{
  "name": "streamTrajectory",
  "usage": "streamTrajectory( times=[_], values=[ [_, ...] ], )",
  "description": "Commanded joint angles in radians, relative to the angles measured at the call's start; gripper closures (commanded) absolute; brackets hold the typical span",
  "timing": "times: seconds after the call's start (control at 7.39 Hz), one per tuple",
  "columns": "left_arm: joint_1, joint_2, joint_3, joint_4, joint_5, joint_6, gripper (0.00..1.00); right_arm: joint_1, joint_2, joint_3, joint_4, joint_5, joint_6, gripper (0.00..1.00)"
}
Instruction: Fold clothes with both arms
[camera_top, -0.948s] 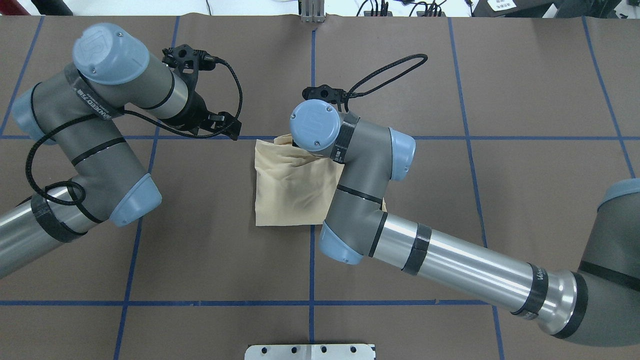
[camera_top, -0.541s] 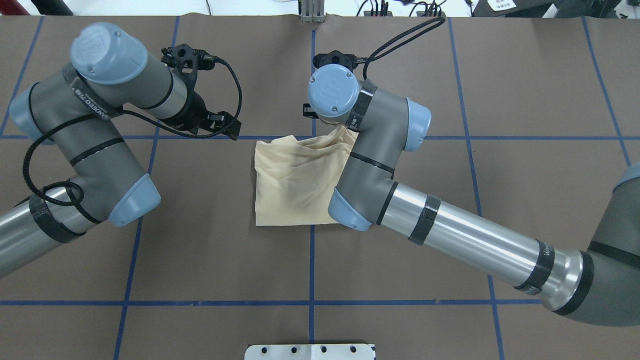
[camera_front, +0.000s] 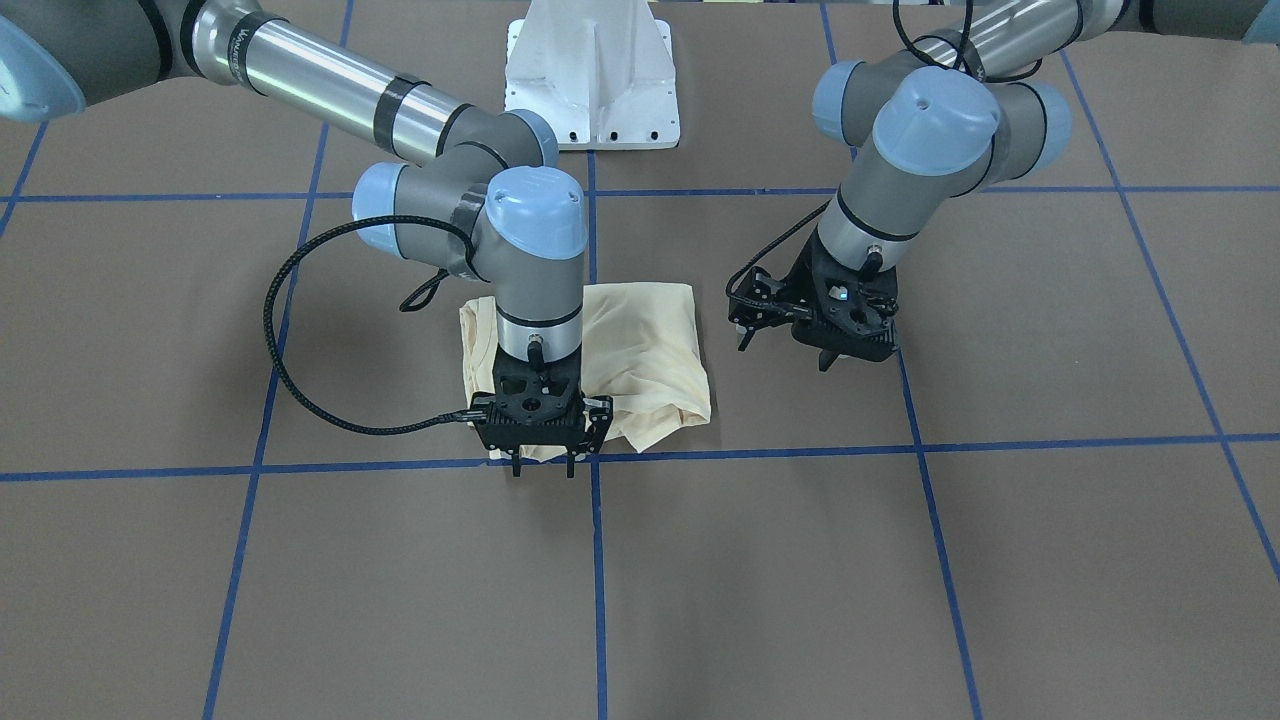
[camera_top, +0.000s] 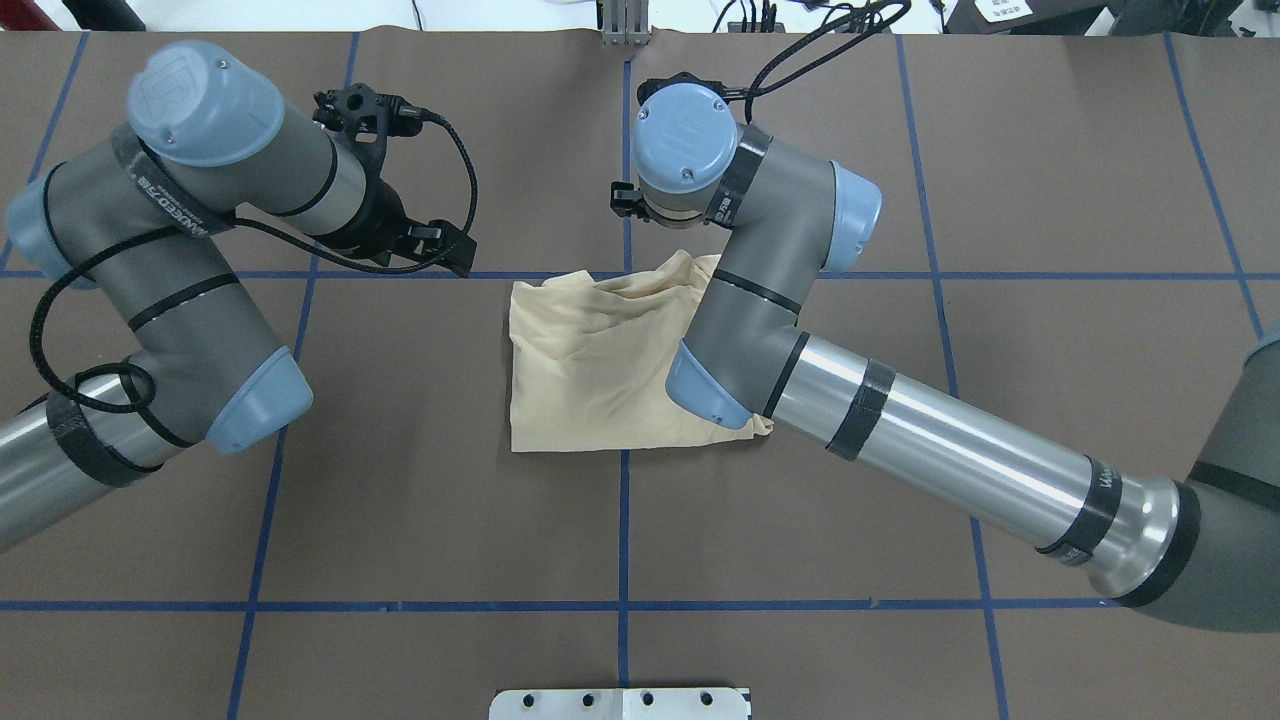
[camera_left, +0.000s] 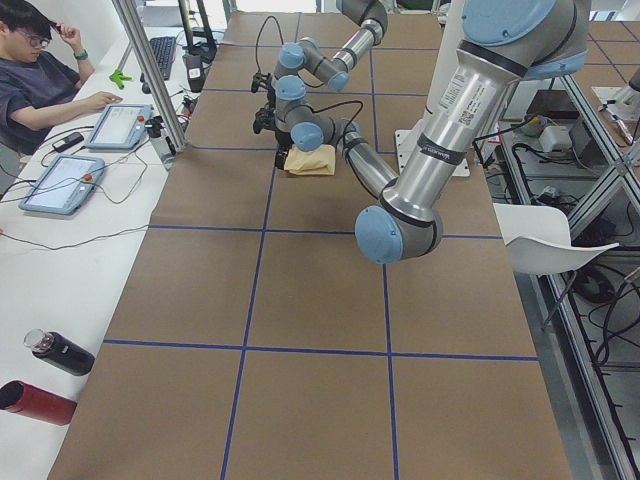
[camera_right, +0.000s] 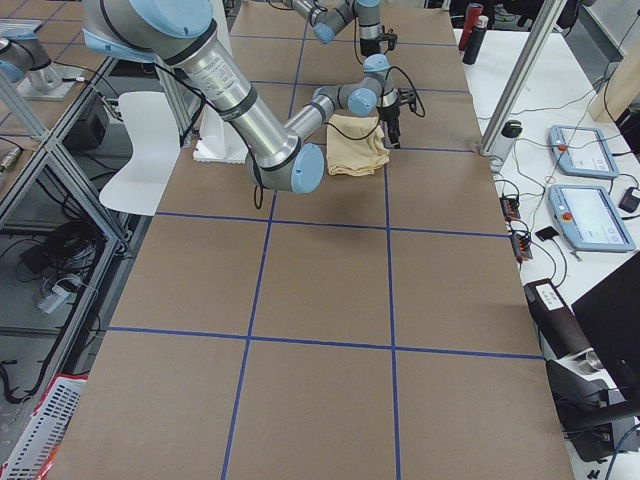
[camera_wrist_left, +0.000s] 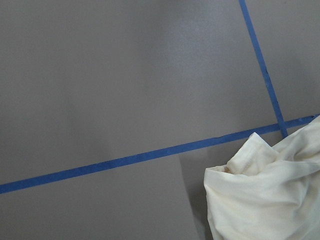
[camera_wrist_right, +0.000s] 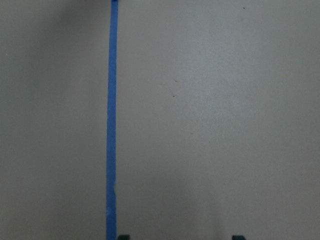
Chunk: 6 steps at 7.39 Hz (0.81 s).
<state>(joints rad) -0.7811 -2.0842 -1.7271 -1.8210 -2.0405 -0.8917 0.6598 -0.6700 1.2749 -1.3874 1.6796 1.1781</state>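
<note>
Black right fingertips (camera_front: 516, 467): apart, nothing between them, above bare brown table (camera_front: 300, 600).
Right gripper (camera_front: 543, 466): a second ago over the T-shirt (camera_top: 590, 370), now carried past its far edge.
Left gripper (camera_front: 786, 352): fingers apart, empty, beside the T-shirt, hardly shifted.
T-shirt: cream folded bundle at table centre, its far edge now lying rumpled.
</note>
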Motion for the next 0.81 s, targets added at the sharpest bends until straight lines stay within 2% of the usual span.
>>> streamTrajectory(
  times=[0.0,0.27,0.54,0.68],
  values=[
    [-0.024,0.09,-0.092,0.023,-0.001,0.066,0.0,0.075,-0.108,0.141,-0.071,0.129,-0.081,0.01],
    [-0.105,0.136,-0.207,0.229,0.002,0.288,0.0,0.188,-0.335,0.388,-0.152,0.242,-0.28,0.01],
    [-0.252,0.24,-0.249,0.273,0.0,0.551,0.0,0.298,-0.522,0.556,-0.22,0.325,-0.517,0.01],
    [-0.344,0.286,-0.243,0.275,-0.001,0.694,0.0,0.369,-0.621,0.592,-0.217,0.366,-0.638,0.01]
  ],
)
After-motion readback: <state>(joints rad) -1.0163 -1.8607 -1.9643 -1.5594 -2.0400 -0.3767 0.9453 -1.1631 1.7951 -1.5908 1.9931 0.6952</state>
